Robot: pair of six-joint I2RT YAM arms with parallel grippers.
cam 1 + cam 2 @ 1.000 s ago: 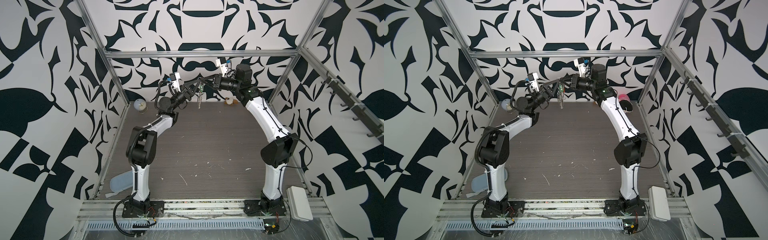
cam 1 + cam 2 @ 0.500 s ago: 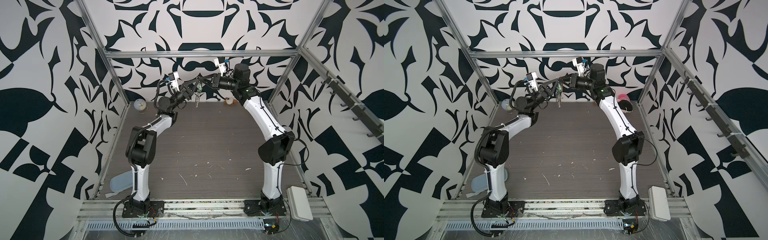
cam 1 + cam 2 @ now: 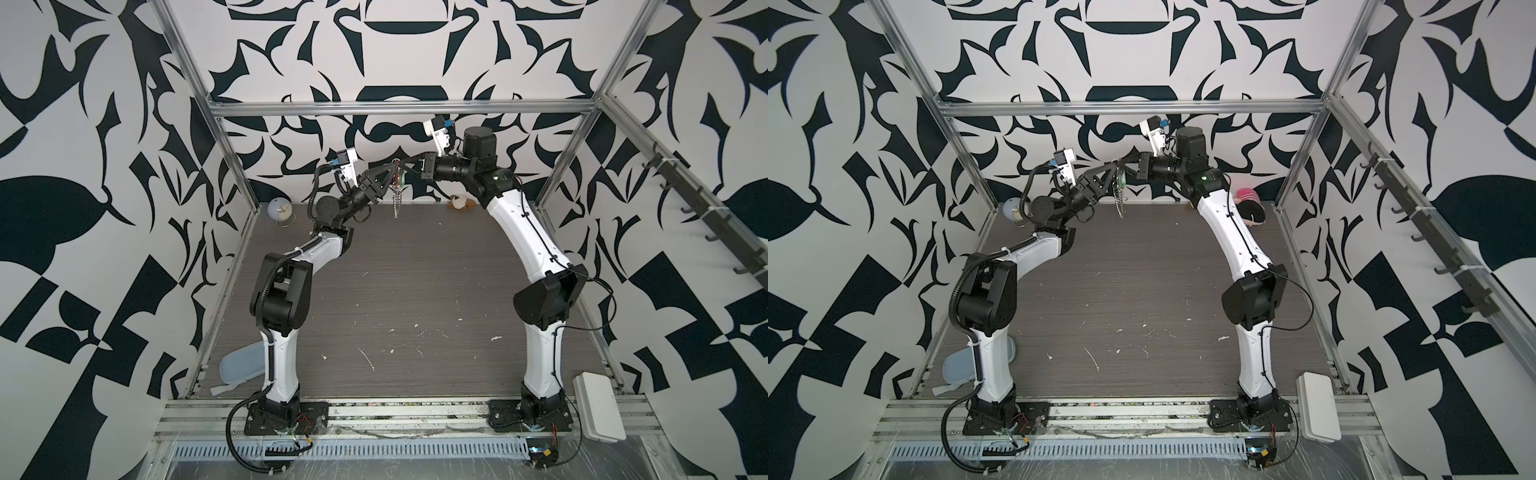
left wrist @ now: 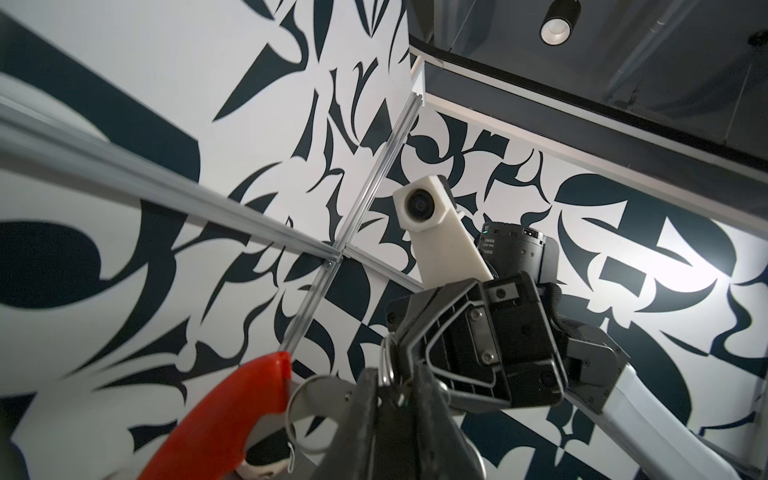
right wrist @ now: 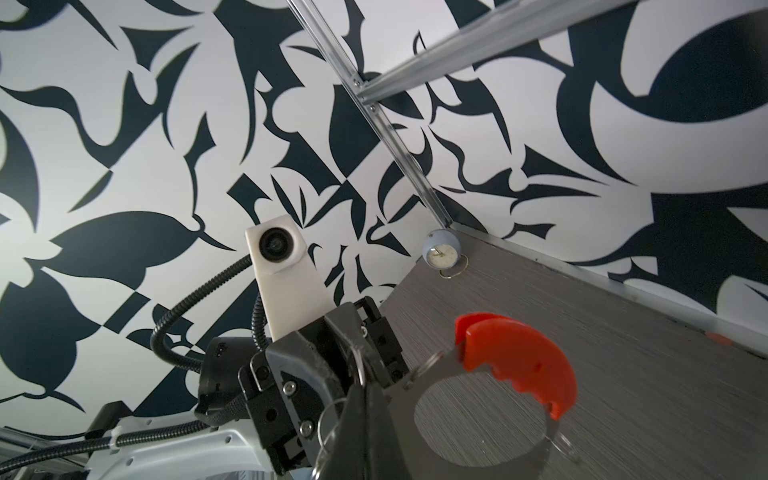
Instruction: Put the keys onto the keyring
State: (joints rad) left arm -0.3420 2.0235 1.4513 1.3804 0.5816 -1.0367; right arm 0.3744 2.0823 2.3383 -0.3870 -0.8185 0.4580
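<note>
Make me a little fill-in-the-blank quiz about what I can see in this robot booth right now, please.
1. The curved plastic piece on the keyring is ___.
2. The keyring hangs in the air ___ the left pincer and the right pincer.
3. The small round clock stands in a back ___ of the table.

Missing words: red; between; corner.

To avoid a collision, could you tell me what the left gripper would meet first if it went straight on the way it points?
The keyring hanging at its tips, then almost at once the right gripper, which faces the left gripper head-on; depth between them is unclear.
</note>
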